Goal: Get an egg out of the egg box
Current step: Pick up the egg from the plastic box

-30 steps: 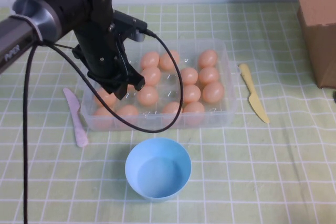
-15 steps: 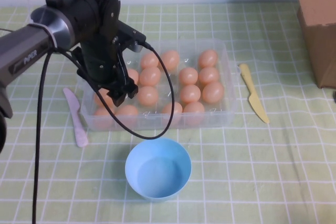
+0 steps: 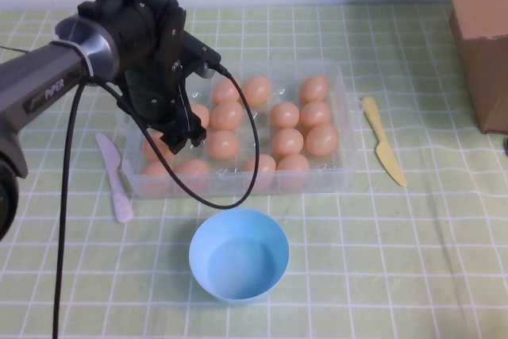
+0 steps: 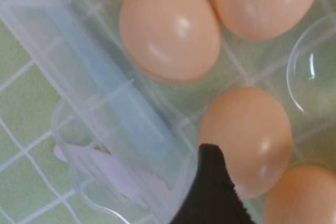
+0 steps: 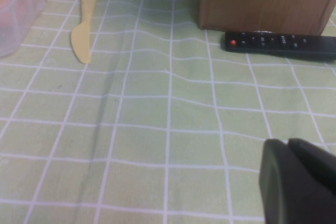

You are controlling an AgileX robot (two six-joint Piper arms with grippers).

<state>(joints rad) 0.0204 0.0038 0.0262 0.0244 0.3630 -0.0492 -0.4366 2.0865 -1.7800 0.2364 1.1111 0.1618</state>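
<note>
Left tool (image 3: 178, 142) low over egg box (image 3: 341, 101) left end, opening indeterminate. Risk: pinching wrong egg (image 4: 244, 140), off-centre slip. Right tool (image 5: 296, 182) parked beside remote (image 5: 280, 42), state unclear.

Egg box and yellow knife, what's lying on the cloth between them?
Nothing: high view shows bare checked cloth between the egg box and yellow knife. Left gripper over the box; right gripper parked aside.

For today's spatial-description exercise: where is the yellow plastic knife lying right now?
In the high view the yellow knife lies on the checked cloth right of the egg box, left of the cardboard box.

Left gripper (image 3: 181, 142) amid crowded eggs (image 3: 287, 142)
</note>
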